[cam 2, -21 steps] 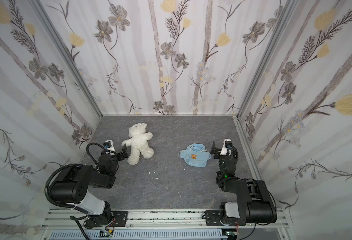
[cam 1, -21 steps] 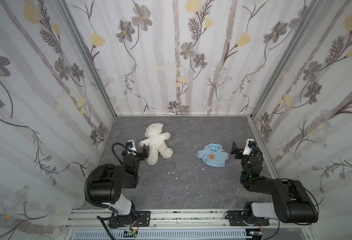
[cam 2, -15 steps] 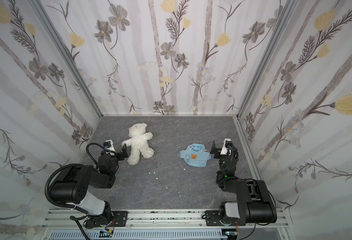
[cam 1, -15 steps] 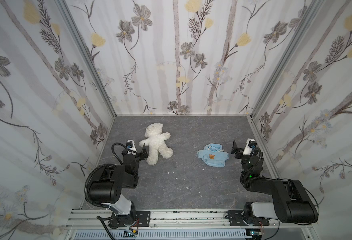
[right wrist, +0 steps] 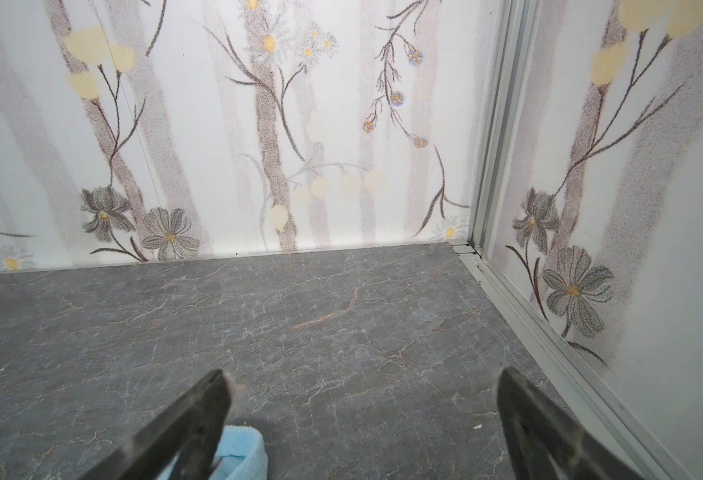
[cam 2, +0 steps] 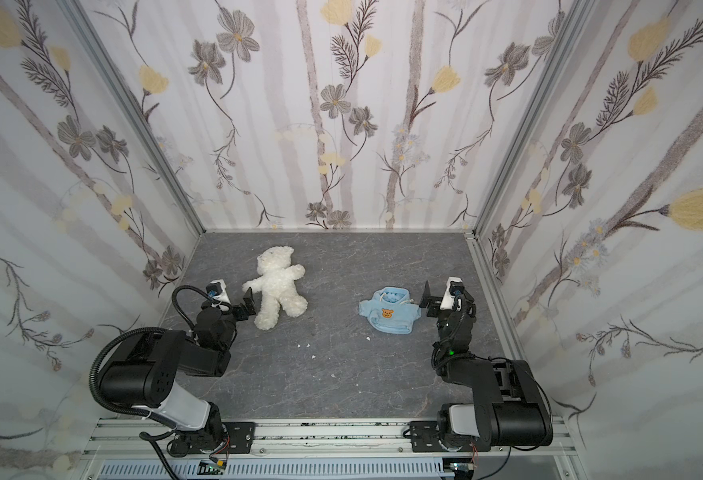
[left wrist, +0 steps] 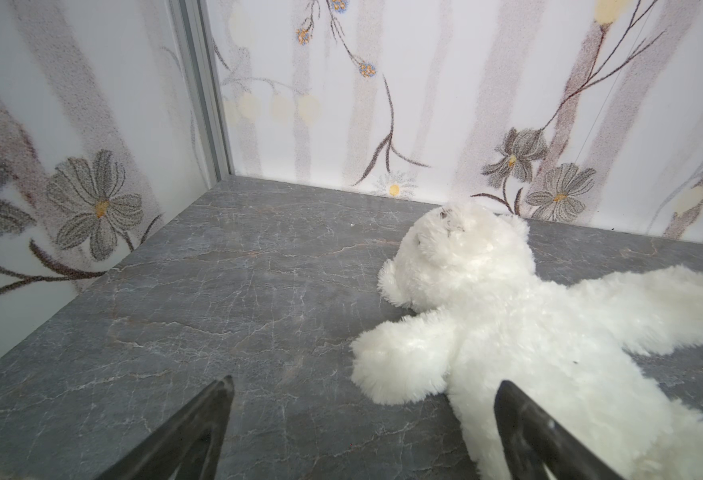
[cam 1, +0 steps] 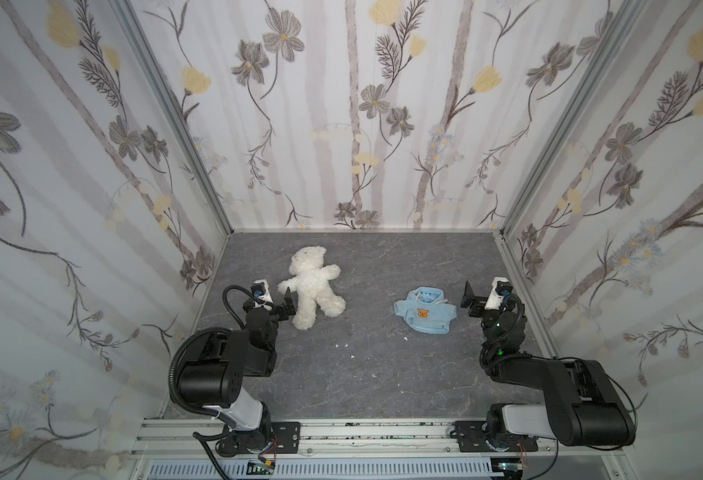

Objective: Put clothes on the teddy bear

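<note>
The teddy bear [cam 1: 314, 286] [cam 2: 277, 286] is white and fluffy and lies flat on the grey floor at the left, head toward the back wall. My left gripper [cam 1: 275, 301] [cam 2: 237, 305] is open just beside its near arm and leg. In the left wrist view the teddy bear [left wrist: 528, 332] fills one side, and its paw reaches between the spread jaws of the left gripper [left wrist: 365, 380] without being held. A light-blue hoodie [cam 1: 424, 309] [cam 2: 389, 309] with an orange bear patch lies at the right. My right gripper [cam 1: 484, 297] [cam 2: 441, 299] [right wrist: 362, 371] is open beside the hoodie [right wrist: 241, 453], holding nothing.
Flowered walls close in the left, back and right sides. An aluminium edge rail [right wrist: 549, 345] runs along the right wall's foot. Small white crumbs [cam 1: 343, 345] lie on the floor between the arms. The arm bases sit on a rail [cam 1: 341, 432] at the front.
</note>
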Tool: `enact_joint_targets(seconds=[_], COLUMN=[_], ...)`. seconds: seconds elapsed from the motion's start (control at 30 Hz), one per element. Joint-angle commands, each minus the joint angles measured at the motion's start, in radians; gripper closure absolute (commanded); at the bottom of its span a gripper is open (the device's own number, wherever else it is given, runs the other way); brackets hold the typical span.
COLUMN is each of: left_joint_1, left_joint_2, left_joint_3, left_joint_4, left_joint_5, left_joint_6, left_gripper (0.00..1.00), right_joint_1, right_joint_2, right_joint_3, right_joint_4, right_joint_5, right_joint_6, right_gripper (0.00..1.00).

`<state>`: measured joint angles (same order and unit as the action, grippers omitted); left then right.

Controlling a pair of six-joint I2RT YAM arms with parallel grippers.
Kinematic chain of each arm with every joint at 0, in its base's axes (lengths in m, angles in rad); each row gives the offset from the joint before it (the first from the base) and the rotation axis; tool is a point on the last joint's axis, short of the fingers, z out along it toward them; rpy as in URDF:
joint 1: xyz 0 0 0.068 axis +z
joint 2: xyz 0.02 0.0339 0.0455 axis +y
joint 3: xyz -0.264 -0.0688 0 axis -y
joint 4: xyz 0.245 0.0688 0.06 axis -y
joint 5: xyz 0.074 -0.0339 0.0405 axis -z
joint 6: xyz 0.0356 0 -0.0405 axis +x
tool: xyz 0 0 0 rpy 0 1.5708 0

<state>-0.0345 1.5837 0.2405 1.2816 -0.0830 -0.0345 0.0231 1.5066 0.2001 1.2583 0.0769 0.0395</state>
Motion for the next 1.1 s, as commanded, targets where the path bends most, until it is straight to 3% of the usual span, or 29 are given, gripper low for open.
enact_joint_targets(seconds=[0.0, 0.57, 0.7, 0.83, 0.9, 1.0, 1.07], left_joint_1=[0.001, 0.001, 0.0, 0.001, 0.016, 0.019, 0.013], left_joint_2=[0.001, 0.001, -0.073, -0.25, -0.347, -0.422, -0.445], left_joint_3=[0.006, 0.004, -0.017, -0.023, 0.031, 0.099, 0.13], left_joint_4=[0.042, 0.042, 0.037, -0.11, -0.299, -0.492, -0.566], left_joint_5=[-0.009, -0.013, -0.064, -0.184, -0.196, -0.081, 0.071], left_joint_6=[-0.011, -0.01, -0.029, -0.081, -0.184, -0.325, -0.451], left_gripper=[0.0, 0.0, 0.0, 0.0, 0.0, 0.0, 0.03], right_joint_1=[0.0, 0.001, 0.006, 0.012, 0.0, -0.024, -0.023], right_joint_2=[0.003, 0.003, -0.048, -0.245, -0.346, -0.453, -0.491], right_joint_3=[0.009, 0.006, -0.036, -0.043, -0.012, 0.083, 0.13], right_joint_4=[0.038, 0.041, 0.084, -0.084, -0.262, -0.567, -0.688], right_joint_5=[-0.008, -0.003, 0.079, 0.199, 0.3, 0.295, 0.174], right_joint_6=[-0.014, -0.016, 0.01, 0.052, 0.167, 0.318, 0.389], right_gripper=[0.0, 0.0, 0.0, 0.0, 0.0, 0.0, 0.01])
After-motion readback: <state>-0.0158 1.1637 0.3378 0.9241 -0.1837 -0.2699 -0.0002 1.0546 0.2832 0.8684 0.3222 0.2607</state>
